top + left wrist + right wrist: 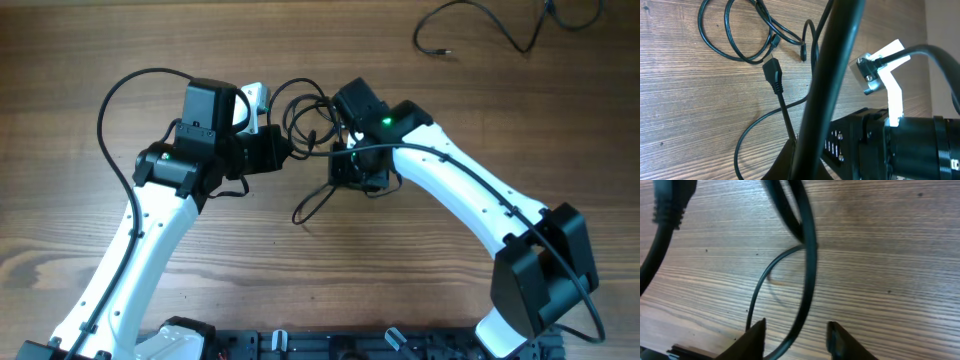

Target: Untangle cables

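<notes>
Right wrist view is showing my right gripper (796, 341) standing partly open, 1 strand of the cables (810, 275) passing between its fingers (755, 340). My left gripper (283, 152) is meeting the tangle; it is shut. 1 loose cable (480, 22) is lying well apart on the wooden table (420, 285), near the far edge.

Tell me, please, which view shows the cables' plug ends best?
Left wrist: one large plug and two small ones show sharply. Overhead they are tiny; right wrist catches one blurred plug at its edge.
</notes>
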